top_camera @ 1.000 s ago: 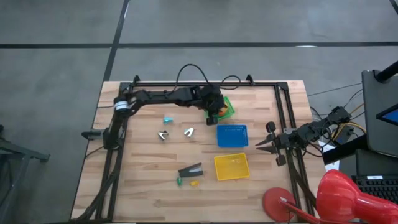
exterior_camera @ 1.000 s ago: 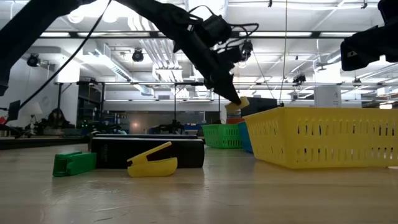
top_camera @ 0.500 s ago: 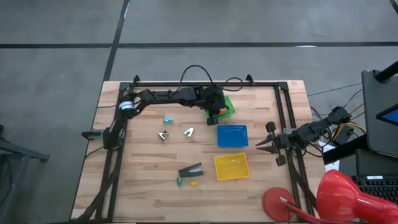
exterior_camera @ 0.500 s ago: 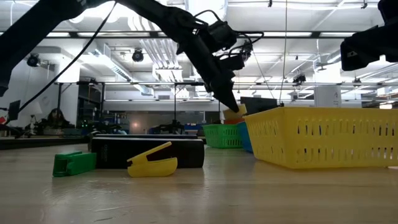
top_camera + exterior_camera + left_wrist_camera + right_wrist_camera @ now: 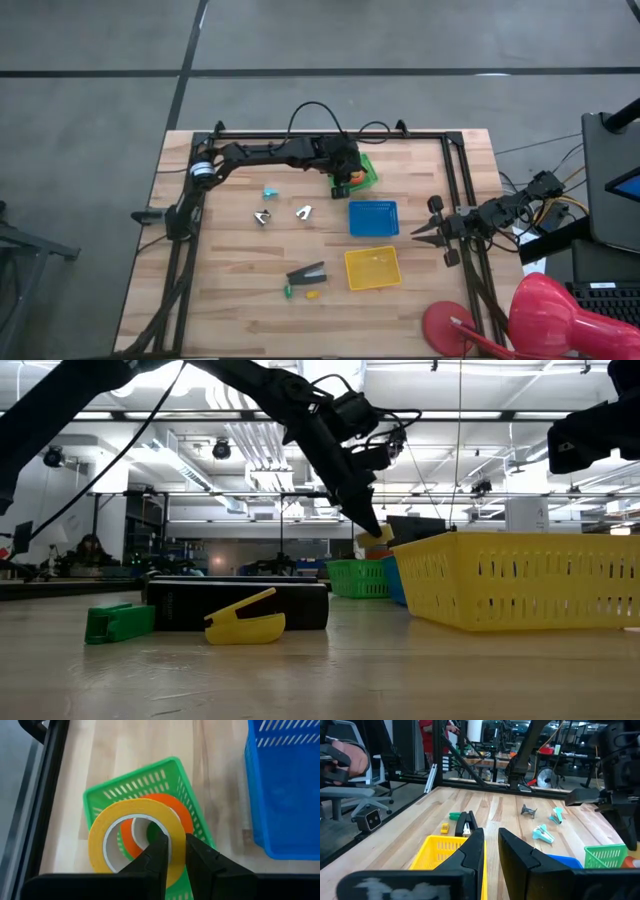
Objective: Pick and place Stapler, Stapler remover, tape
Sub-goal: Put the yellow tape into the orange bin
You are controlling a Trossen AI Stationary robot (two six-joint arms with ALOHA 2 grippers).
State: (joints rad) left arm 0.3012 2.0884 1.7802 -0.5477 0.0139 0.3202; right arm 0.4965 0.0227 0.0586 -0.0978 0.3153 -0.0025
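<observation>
Tape (image 5: 132, 837) lower rim in left wrist view partly behind the fingers (image 5: 157, 855). Stapler (image 5: 240, 603) front hidden by yellow piece (image 5: 245, 622) in low view. Blue basket (image 5: 285, 785) cropped at frame edge.

Even overhead light falls on the bench (image 5: 240, 290), with only faint, short shadows beneath the small items. In the low view the ceiling strip lights (image 5: 250, 435) glare toward twelve o'clock and the arm reads as near silhouette. The nearest bench boards there look soft, perhaps out of focus. The left wrist view is bright and crisp, its claw (image 5: 172, 852) dark
</observation>
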